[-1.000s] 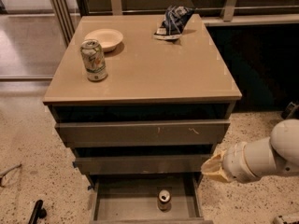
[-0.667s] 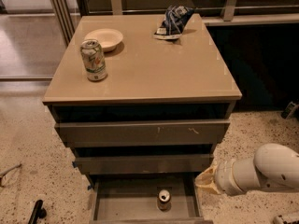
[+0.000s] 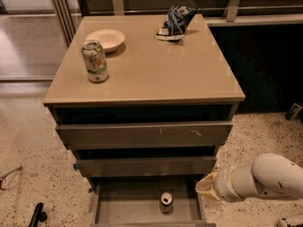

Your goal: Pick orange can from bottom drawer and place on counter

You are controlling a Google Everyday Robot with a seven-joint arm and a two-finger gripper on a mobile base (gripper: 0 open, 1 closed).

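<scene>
Clearly the reach is the step in hand: the gripper (image 3: 205,188) hangs low at the right edge of the open bottom drawer (image 3: 118,207), near the orange can (image 3: 165,203) but apart from it. Whether the claw is released or clenched I cannot tell; its tan tip seems turned toward the drawer. The can stands upright on the drawer's grey floor. The next move calls for bringing the gripper over the can and down around it, clear of the drawer above. The glossy tan counter (image 3: 151,74) carries a pale green-and-white can (image 3: 95,61), a shallow bowl (image 3: 105,39) and a crumpled dark bag (image 3: 175,22), with bare room mid-surface. Speckled flooring (image 3: 28,174) surrounds the cabinet.
</scene>
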